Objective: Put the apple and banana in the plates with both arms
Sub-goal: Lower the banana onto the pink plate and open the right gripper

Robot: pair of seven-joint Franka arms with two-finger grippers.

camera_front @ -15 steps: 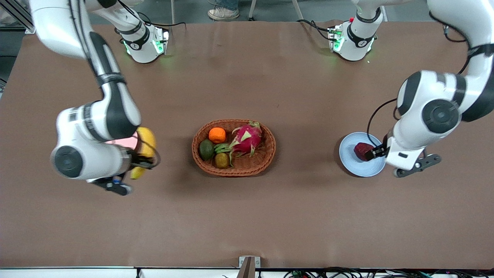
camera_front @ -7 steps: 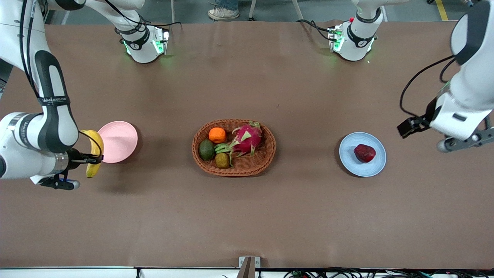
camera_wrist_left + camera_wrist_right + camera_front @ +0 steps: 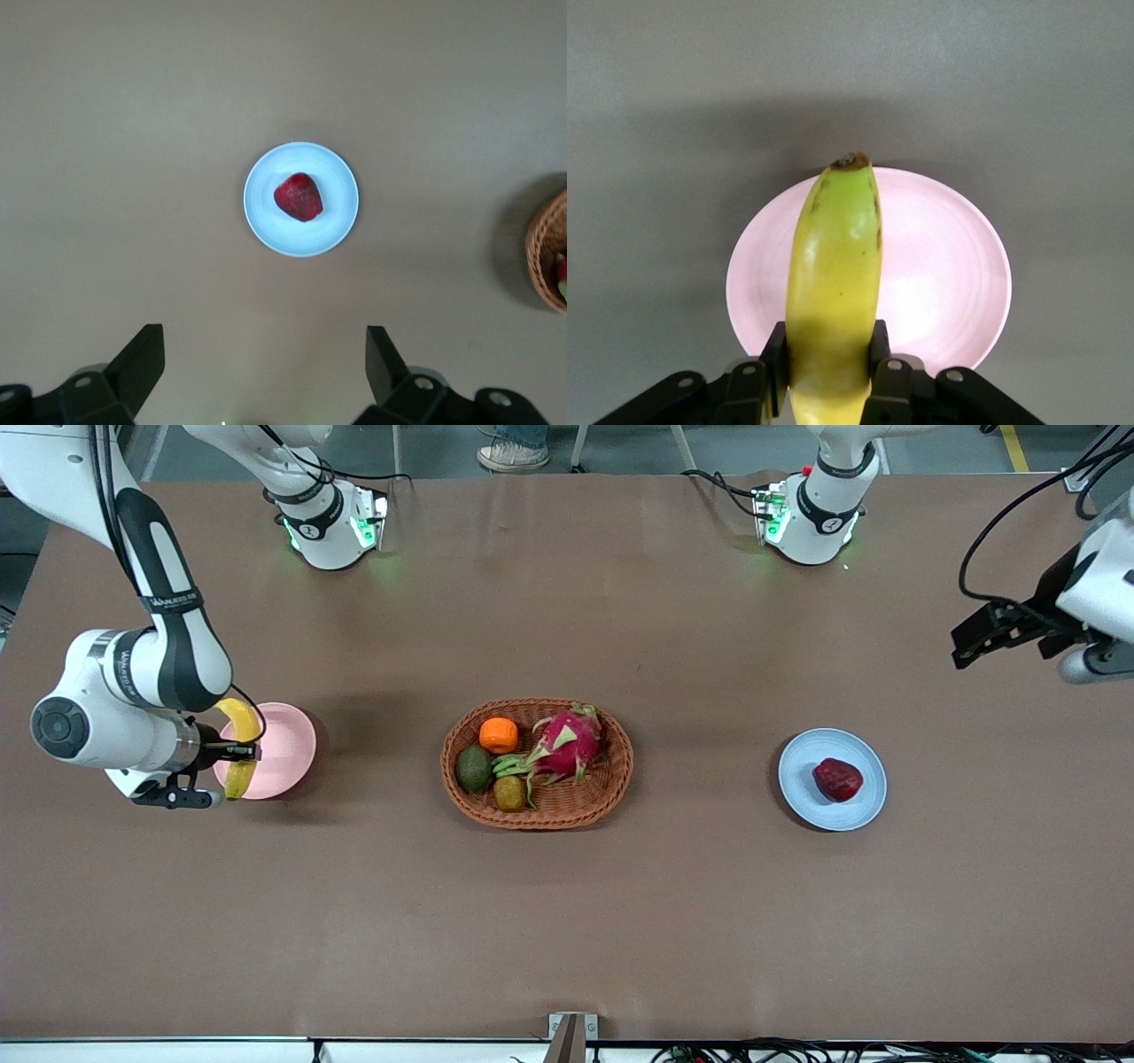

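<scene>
The dark red apple (image 3: 837,778) lies on the pale blue plate (image 3: 864,810) toward the left arm's end of the table; both also show in the left wrist view, apple (image 3: 299,196) on plate (image 3: 264,226). My left gripper (image 3: 983,636) is open and empty, raised high near the table's end, apart from that plate. My right gripper (image 3: 237,755) is shut on the yellow banana (image 3: 239,737) and holds it above the pale pink plate (image 3: 288,757). In the right wrist view the banana (image 3: 834,274) sits between the fingers over the pink plate (image 3: 948,274).
A brown wicker basket (image 3: 611,797) stands mid-table with an orange (image 3: 499,735), a pink dragon fruit (image 3: 565,746), a green fruit (image 3: 474,769) and a brown kiwi-like fruit (image 3: 509,793). The basket's edge shows in the left wrist view (image 3: 545,257).
My left gripper has let go of the apple on the blue plate and risen away toward the table's end. My right gripper swung off the pink plate with the banana, then back over it.
</scene>
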